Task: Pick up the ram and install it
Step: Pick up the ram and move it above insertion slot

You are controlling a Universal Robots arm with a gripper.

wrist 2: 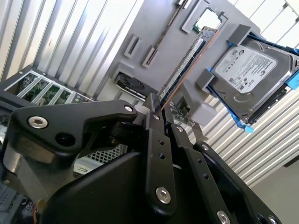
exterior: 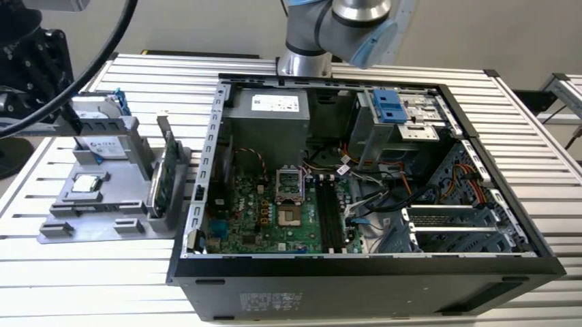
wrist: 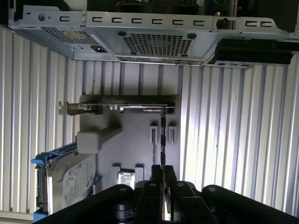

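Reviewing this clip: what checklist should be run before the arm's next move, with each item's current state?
1. Grip: ok, the ram sits clamped in the gripper in both wrist views.
2. Straightness in grip: ok, the ram is edge-on, in line with the gripper in the first wrist view.
3. Target memory slots free: ok, they look empty.
4. Side of the computer case open: ok.
5. Ram over the slots: not ok, it hangs above the gray fixture beside the case.
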